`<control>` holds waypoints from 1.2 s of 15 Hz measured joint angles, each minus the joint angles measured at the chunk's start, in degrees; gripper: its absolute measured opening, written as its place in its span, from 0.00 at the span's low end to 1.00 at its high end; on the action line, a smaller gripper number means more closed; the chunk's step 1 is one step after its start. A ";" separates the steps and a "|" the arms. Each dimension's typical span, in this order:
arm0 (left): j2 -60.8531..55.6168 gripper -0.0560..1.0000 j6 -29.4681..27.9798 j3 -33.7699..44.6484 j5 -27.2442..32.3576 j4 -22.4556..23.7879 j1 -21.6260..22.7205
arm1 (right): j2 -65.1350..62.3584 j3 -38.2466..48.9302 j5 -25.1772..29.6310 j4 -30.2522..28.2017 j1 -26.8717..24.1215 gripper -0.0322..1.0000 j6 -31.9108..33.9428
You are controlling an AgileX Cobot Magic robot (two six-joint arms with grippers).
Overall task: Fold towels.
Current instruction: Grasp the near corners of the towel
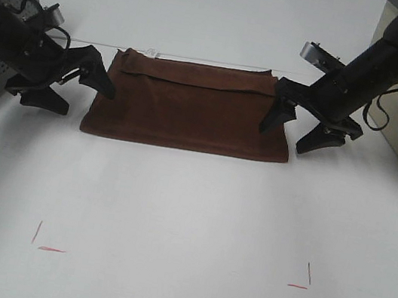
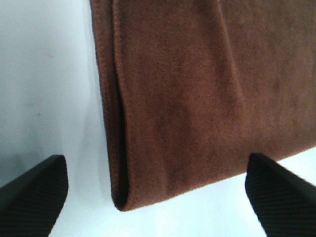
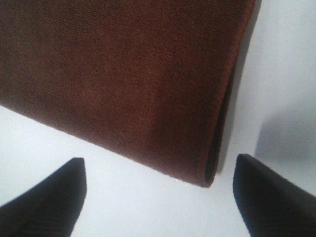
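Brown terry towel flat on white table, doubled over.
Left gripper: jaws wide apart, one folded corner between them, nothing gripped.
Right gripper: same, straddling opposite corner.
Likely reason: both poised to pinch corners for next fold.

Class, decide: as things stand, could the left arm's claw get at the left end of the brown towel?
Probably yes. The left claw stands open right beside the towel. Its wrist view shows a folded corner of the towel framed by the open claw, and nothing shows in the way.
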 joint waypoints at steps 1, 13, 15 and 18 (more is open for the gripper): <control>0.00 0.92 -0.17 0.00 -0.80 -0.34 0.00 | 0.00 0.00 -0.29 0.06 0.00 0.77 0.00; 2.86 0.91 10.37 0.00 -4.35 -9.45 -4.18 | 3.50 -0.17 -3.15 6.42 0.00 0.77 -3.21; 2.86 0.91 10.43 0.00 -5.73 -9.97 -5.39 | 3.55 -0.17 -3.38 6.59 0.00 0.76 -3.55; 3.27 0.90 10.43 0.00 -7.56 -11.86 -6.99 | 4.24 -0.17 -3.50 8.88 0.00 0.76 -4.07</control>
